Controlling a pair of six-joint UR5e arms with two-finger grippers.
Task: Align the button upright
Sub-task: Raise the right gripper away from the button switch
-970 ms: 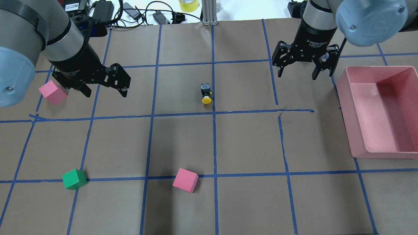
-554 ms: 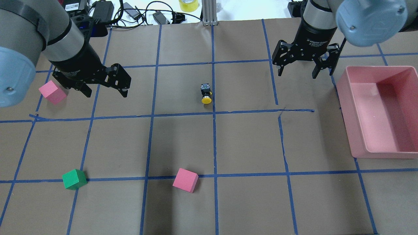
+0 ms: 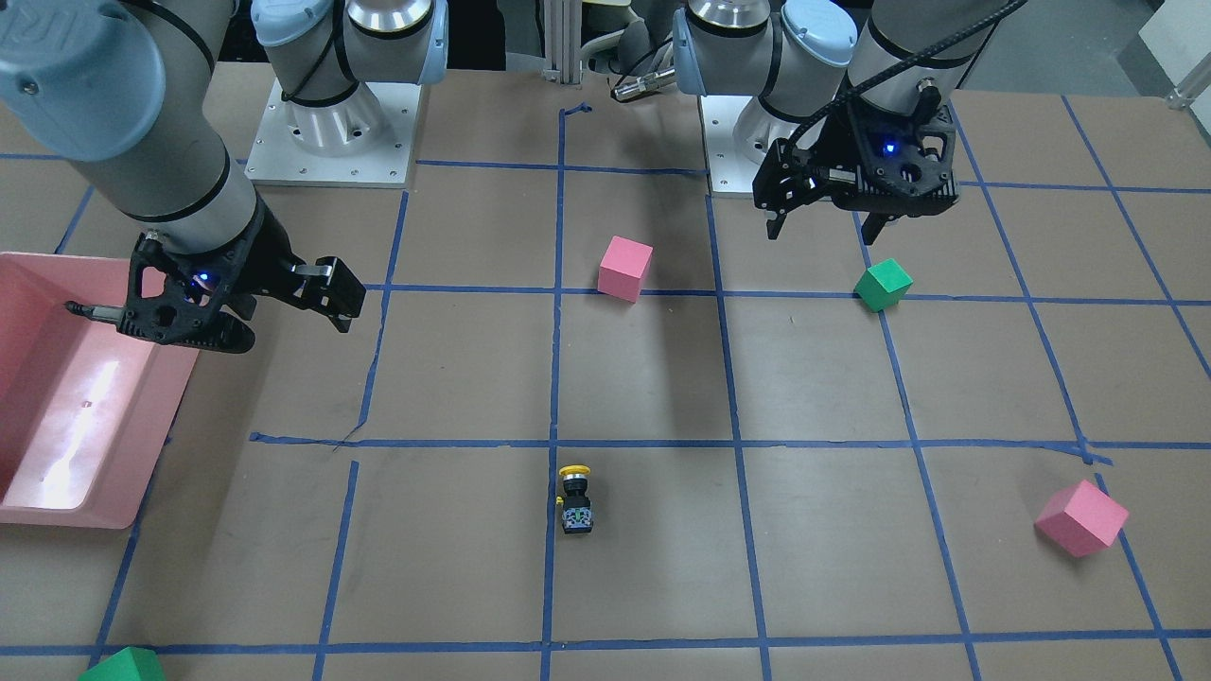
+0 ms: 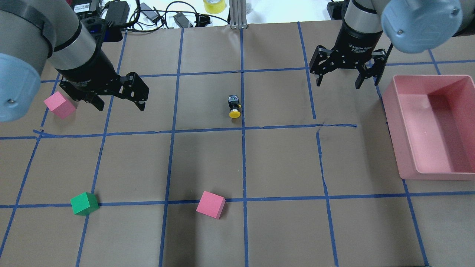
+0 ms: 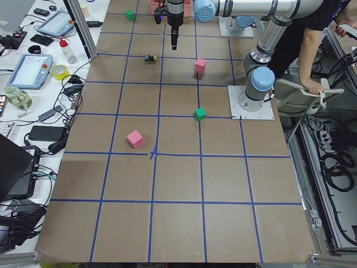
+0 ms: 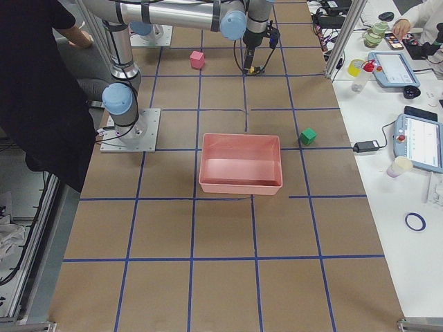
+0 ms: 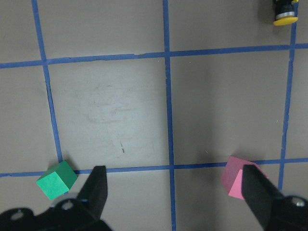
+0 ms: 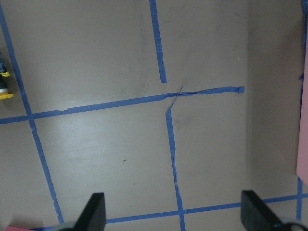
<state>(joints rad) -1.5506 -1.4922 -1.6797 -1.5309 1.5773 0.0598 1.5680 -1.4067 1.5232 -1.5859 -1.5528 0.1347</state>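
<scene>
The button (image 4: 233, 106) lies on its side near the table's middle, just left of a blue tape line. Its yellow cap points toward the robot's side and its square base away. It also shows in the front view (image 3: 574, 498), at the top right of the left wrist view (image 7: 285, 12) and at the left edge of the right wrist view (image 8: 5, 83). My left gripper (image 4: 120, 105) hovers open and empty, well left of the button. My right gripper (image 4: 338, 85) hovers open and empty, well right of it.
A pink tray (image 4: 426, 174) stands at the right edge. One pink cube (image 4: 59, 105) sits just left of my left gripper, another (image 4: 210, 204) near the front middle, with a green cube (image 4: 84, 203) at front left. Cables and a tape roll (image 4: 214, 5) lie beyond the far edge.
My right gripper has stayed where it was. The left gripper, the button and the cubes have not moved.
</scene>
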